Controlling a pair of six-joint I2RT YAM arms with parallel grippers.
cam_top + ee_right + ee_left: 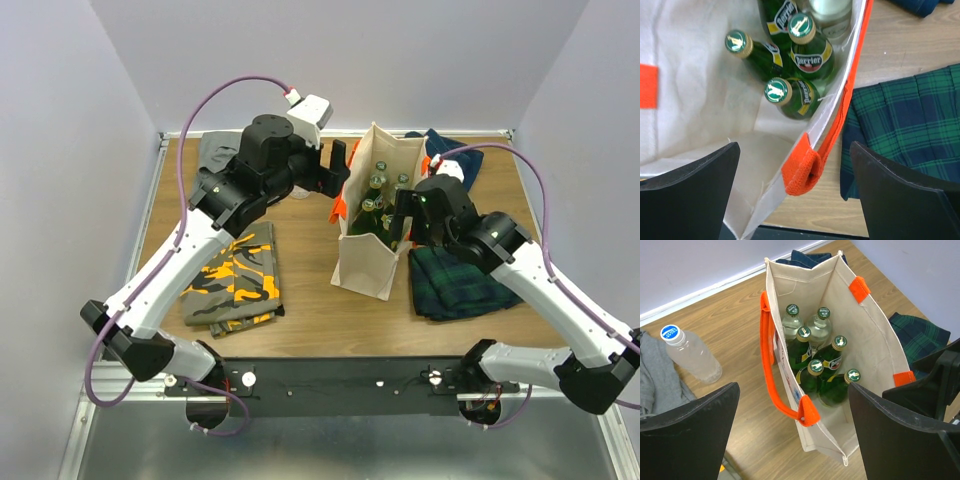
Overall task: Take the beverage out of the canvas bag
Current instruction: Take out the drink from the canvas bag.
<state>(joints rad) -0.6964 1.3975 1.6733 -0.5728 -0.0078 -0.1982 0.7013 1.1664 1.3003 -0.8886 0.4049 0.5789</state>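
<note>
The canvas bag [368, 262] stands upright in the middle of the table, its mouth open and its orange handles [771, 370] hanging at the sides. Inside stand several green glass bottles [816, 375] [807, 55] and two clear ones [819, 326], all capped. My left gripper [335, 168] [794, 405] hovers open over the bag's left rim, with nothing between its fingers. My right gripper [405, 215] [795, 155] is open over the right rim, straddling that wall and the orange handle loop [802, 172] without gripping.
A clear plastic water bottle [690, 356] with a blue cap stands on the table left of the bag. Folded camouflage clothes [235, 275] lie at the left and a green plaid cloth [455, 282] at the right. Grey [215, 150] and dark blue [455, 150] garments lie at the back.
</note>
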